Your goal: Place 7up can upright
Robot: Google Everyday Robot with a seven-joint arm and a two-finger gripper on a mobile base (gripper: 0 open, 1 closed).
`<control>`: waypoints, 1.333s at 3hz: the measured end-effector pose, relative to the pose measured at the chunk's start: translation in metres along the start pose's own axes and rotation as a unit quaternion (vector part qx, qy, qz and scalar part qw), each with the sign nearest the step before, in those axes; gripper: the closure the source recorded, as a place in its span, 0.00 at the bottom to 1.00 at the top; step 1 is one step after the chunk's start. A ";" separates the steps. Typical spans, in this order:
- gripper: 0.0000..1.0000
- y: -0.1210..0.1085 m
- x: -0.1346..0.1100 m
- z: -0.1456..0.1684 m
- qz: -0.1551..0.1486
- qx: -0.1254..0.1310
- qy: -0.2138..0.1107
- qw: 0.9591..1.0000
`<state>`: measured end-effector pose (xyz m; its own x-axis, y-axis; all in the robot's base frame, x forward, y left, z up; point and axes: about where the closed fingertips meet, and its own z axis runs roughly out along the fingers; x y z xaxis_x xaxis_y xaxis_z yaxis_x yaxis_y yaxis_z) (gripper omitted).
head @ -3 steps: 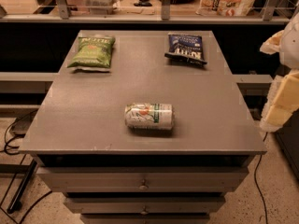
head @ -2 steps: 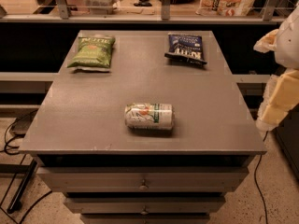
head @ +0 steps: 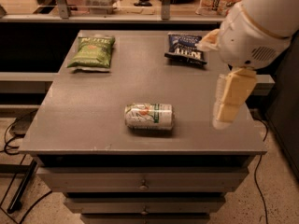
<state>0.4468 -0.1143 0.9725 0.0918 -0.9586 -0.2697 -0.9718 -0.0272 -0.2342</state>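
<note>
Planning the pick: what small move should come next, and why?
Probably shift the end effector sideways to above the whitish-silver aluminium 7up can with green band: the can lies on its side, ungrasped, and the end effector hangs apart, to its right in view.

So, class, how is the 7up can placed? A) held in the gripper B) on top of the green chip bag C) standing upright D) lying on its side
D: the 7up can lies on its side on the table, apart from the gripper, which hangs to its right in the view.
</note>
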 end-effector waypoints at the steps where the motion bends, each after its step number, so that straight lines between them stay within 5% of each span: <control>1: 0.00 0.000 -0.007 0.001 -0.008 -0.002 -0.006 1.000; 2: 0.00 -0.004 -0.017 0.009 -0.009 -0.004 -0.009 1.000; 4: 0.00 -0.022 -0.082 0.059 -0.057 -0.011 -0.009 0.998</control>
<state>0.4735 -0.0184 0.9442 0.2062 -0.9434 -0.2598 -0.9594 -0.1427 -0.2433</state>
